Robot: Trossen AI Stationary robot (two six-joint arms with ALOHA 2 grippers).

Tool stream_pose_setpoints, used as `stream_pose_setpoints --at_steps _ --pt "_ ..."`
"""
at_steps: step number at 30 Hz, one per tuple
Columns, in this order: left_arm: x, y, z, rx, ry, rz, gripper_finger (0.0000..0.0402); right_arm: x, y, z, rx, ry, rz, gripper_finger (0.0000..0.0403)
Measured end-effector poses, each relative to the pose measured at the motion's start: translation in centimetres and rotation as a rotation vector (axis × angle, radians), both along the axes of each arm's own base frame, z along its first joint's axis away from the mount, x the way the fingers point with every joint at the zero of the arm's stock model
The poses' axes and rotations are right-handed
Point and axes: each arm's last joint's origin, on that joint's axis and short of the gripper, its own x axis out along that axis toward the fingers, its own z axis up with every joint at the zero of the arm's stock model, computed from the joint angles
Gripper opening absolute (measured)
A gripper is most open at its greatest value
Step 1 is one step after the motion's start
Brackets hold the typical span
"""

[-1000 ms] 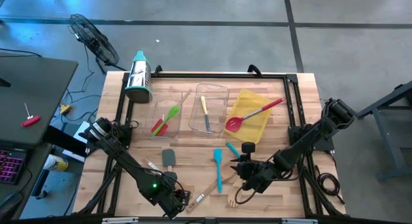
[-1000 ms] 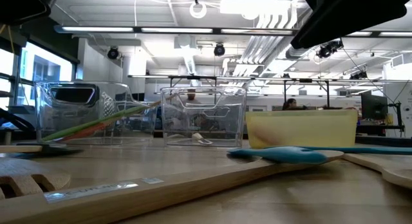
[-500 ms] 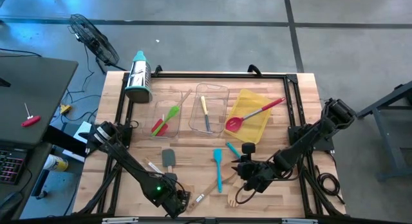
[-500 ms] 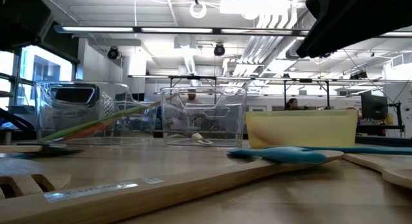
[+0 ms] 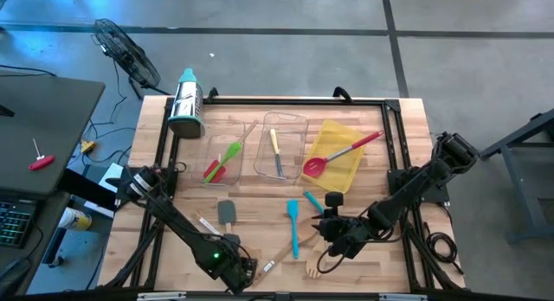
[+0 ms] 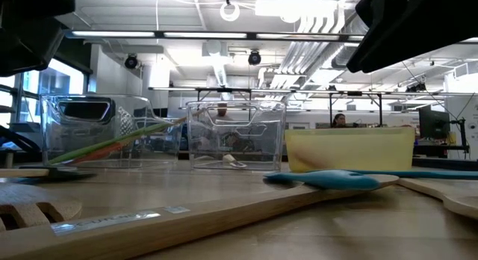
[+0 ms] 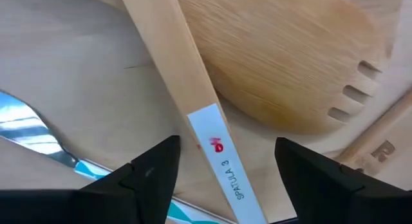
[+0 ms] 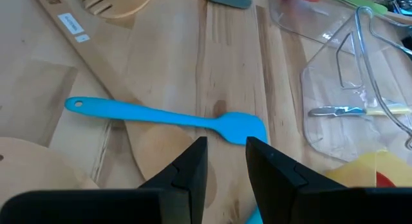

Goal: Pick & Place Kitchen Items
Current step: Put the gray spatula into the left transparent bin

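Observation:
My left gripper (image 5: 242,272) is open at the table's near edge. In its wrist view (image 7: 226,144) the fingers stand on either side of a wooden spatula's labelled handle (image 7: 215,143) without touching it. A slotted wooden head (image 7: 290,63) lies just beyond. My right gripper (image 5: 330,225) hovers right of centre. In its wrist view (image 8: 226,141) the fingers are open by a narrow gap. A teal spatula (image 8: 167,116) lies flat on the table ahead of them. It also shows in the high view (image 5: 294,223). A grey spatula (image 5: 227,213) and wooden utensils (image 5: 286,252) lie flat on the table.
Two clear bins (image 5: 227,154) (image 5: 281,145) hold green, red and yellow utensils. A yellow bin (image 5: 339,167) holds a red spoon (image 5: 342,151). A steel cylinder with a teal cap (image 5: 186,102) lies at the far left. A knife blade (image 7: 29,130) lies beside the spatula handle.
My left arm has shifted a little. In the low view its dark bulk at the upper left has come lower and grown larger. Nothing on the table has moved.

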Motion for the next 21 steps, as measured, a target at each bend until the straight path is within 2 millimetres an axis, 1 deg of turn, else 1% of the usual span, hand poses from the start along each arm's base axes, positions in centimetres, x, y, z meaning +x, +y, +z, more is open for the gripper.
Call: stream_pose_setpoints --at_steps 3,7,16,21 --pt "0.04 -0.02 -0.17 -0.005 0.009 -0.002 0.0229 0.00 0.00 0.00 0.000 0.001 0.001 0.0098" --pt "-0.02 -0.02 -0.26 -0.002 0.014 -0.003 0.0188 0.00 0.01 -0.01 0.002 0.002 0.003 0.0098" --pt "-0.33 0.21 -0.41 0.032 0.040 -0.036 0.0055 -0.04 0.12 -0.07 0.031 0.025 0.029 0.0098" --pt "-0.41 0.27 -0.43 0.050 0.043 -0.081 0.0054 -0.04 0.12 -0.07 0.034 0.025 0.027 0.0098"
